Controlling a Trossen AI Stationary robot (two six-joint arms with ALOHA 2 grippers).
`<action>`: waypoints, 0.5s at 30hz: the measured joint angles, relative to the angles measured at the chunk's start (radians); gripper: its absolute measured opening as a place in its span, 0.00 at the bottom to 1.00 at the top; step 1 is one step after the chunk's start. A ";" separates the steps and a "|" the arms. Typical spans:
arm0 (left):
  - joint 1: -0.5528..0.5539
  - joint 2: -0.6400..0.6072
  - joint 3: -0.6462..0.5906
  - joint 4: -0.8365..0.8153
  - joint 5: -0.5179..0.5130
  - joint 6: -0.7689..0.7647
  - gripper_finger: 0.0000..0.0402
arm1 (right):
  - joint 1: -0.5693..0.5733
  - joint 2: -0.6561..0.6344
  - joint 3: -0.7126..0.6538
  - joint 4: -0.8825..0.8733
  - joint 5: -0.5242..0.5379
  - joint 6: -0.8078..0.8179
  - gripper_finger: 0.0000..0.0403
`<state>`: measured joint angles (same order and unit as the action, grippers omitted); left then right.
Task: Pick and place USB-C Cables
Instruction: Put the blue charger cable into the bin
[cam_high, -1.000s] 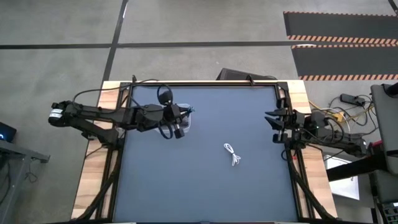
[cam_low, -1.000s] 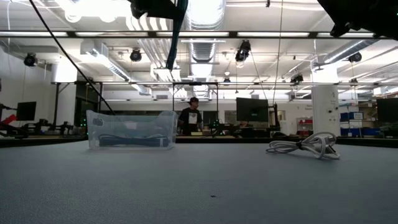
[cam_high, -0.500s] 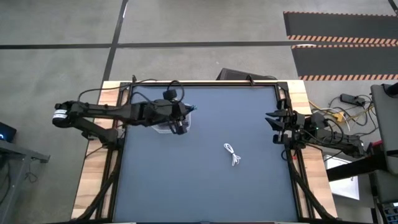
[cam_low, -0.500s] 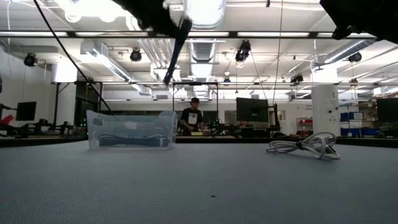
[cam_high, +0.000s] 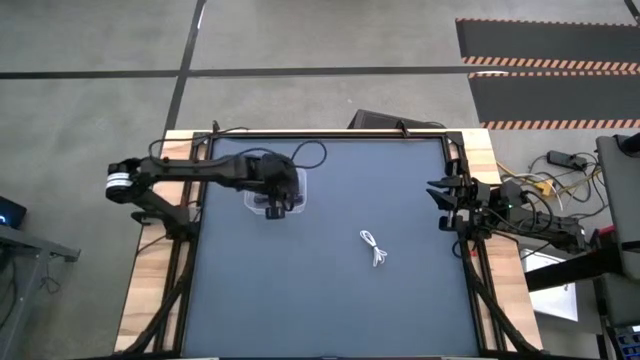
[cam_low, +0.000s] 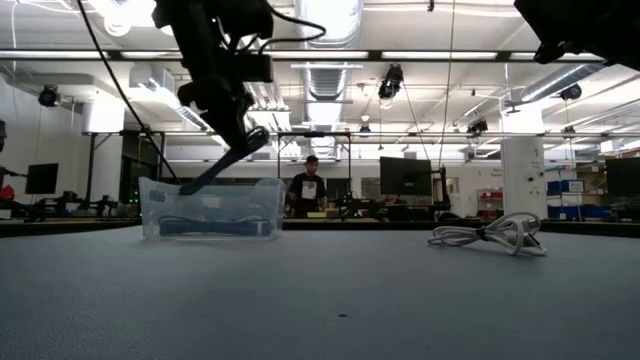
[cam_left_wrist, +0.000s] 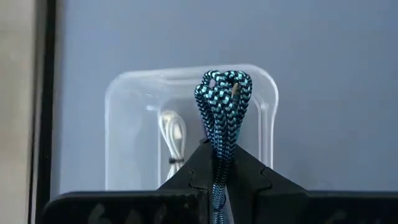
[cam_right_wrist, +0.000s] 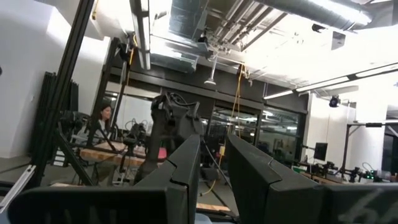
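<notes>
The teal cable (cam_left_wrist: 221, 109) is clamped in the left gripper (cam_left_wrist: 219, 171) directly above the clear box (cam_left_wrist: 127, 118), hanging lengthwise toward it; the right gripper (cam_right_wrist: 211, 163) is parked at the table's right edge, fingers slightly parted.

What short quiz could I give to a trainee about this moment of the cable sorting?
1. True or false: the left gripper holds the teal cable above the clear box.
2. Which cable lies alone on the table mat? A) purple B) white C) black
3. Fill in: the right gripper waits at the table's ____ edge.

Key
1. True. In the left wrist view the fingers are shut on the braided teal cable, and the box with a white cable inside lies beyond it.
2. B. The loose white cable lies near the mat's middle.
3. Right, on the robot's own right side, away from both cables.
</notes>
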<state>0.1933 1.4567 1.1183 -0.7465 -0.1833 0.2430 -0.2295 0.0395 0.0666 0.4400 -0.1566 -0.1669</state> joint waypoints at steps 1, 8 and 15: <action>0.002 0.012 0.012 -0.020 0.000 0.006 0.02 | 0.000 0.000 0.000 0.000 0.000 0.000 0.17; 0.014 0.087 0.093 -0.141 0.001 0.052 0.02 | 0.000 0.002 0.000 -0.001 0.000 0.001 0.17; 0.039 0.164 0.156 -0.216 0.035 0.059 0.02 | 0.000 0.003 0.000 -0.008 0.000 0.003 0.17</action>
<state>0.2319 1.6207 1.2740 -0.9628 -0.1482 0.3022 -0.2295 0.0422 0.0666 0.4320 -0.1562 -0.1642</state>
